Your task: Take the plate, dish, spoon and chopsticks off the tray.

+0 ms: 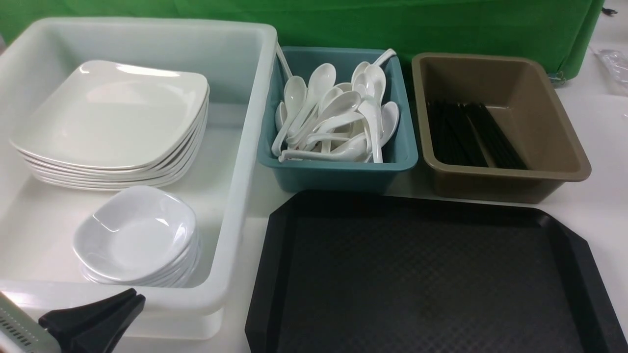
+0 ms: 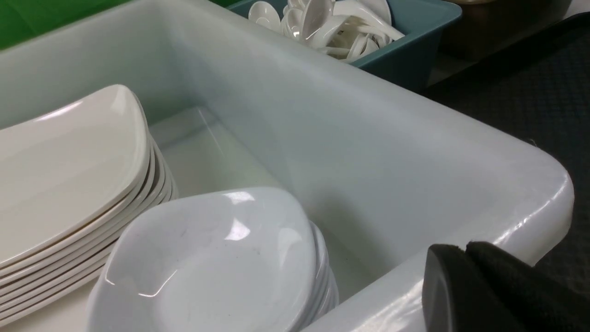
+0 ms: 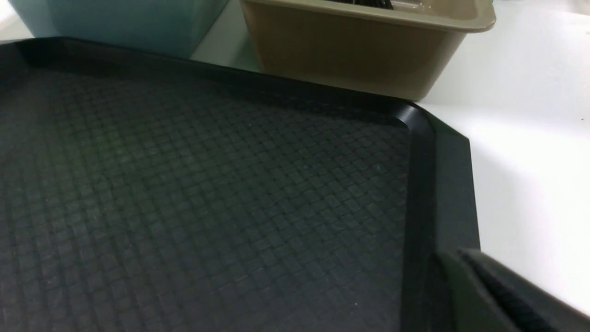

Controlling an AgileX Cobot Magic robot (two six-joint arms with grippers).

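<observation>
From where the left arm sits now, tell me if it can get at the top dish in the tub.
Probably yes. The left gripper, shut and empty, sits at the tub's near rim, and the dish tops its stack just beyond with nothing above it. The jaws would have to open first.

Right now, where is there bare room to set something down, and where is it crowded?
The large flat black plastic tray is bare across its whole textured floor. The brown bin has bare floor right of its black chopsticks. The teal bin is heaped with white spoons; the white tub holds stacked plates and dishes.
</observation>
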